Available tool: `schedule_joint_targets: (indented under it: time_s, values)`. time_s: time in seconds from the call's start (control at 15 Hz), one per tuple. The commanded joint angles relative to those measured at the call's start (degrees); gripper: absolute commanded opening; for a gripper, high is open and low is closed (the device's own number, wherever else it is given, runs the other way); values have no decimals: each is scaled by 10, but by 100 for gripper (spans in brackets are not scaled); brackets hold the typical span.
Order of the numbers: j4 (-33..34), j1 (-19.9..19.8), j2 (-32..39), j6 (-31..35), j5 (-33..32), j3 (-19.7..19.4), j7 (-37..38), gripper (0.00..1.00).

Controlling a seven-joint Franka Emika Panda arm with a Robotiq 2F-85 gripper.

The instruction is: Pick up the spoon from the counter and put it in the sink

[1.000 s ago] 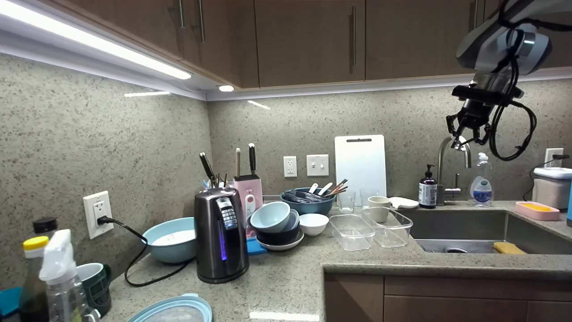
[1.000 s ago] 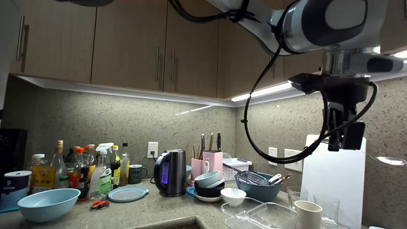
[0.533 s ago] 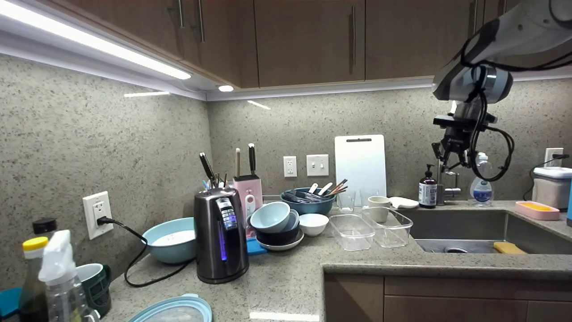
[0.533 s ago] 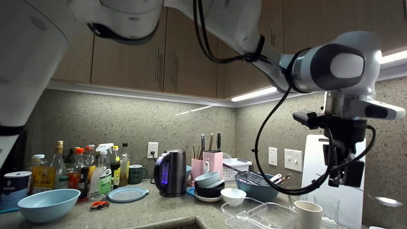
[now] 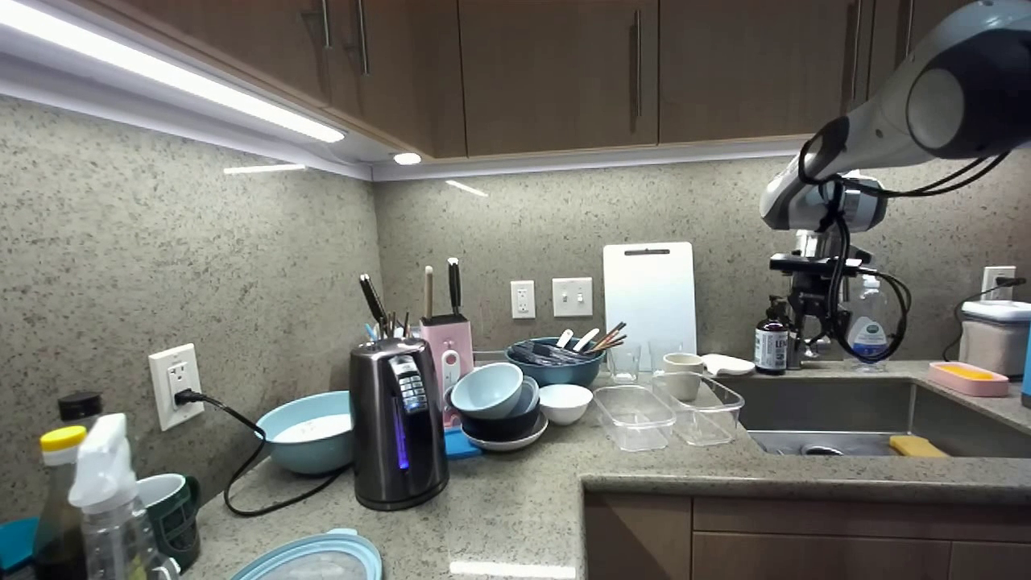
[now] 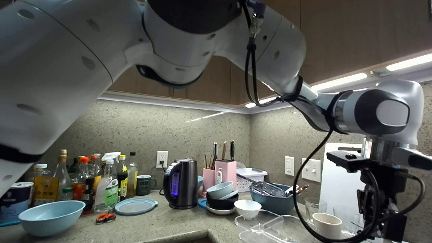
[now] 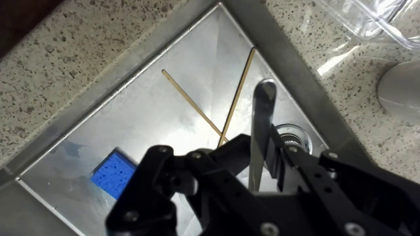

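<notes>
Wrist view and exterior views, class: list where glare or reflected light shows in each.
In the wrist view, white glare washes out part of the sink near two crossed wooden sticks, and a bright streak lies on the counter; in both exterior views, the under-cabinet lights burn out to white and thin bright streaks show on the backsplash.

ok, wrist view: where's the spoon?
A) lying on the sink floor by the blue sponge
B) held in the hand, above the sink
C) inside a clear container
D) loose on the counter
B: the spoon has its handle clamped in the hand, and the sink shows below it.
</notes>
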Motion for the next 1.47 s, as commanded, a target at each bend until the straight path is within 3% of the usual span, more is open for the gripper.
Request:
schedule_joint_targets:
  time_s: [0.0,0.2,0.27,0.6,0.93,1.27,1.33,1.4]
  values:
    - [17,-11,14,-8,-3,9,2,16]
    - [33,-16,28,-15,-4,10,2,16]
    - [35,-16,28,-16,-4,10,2,4]
    - [92,-14,118,-27,7,32,41,4]
    - [232,-22,266,-79,-7,51,64,4]
    - [360,-28,362,-156,-12,43,84,4]
    - [379,-30,374,-170,-11,41,88,41]
    - [397,-32,382,-183,-11,40,90,43]
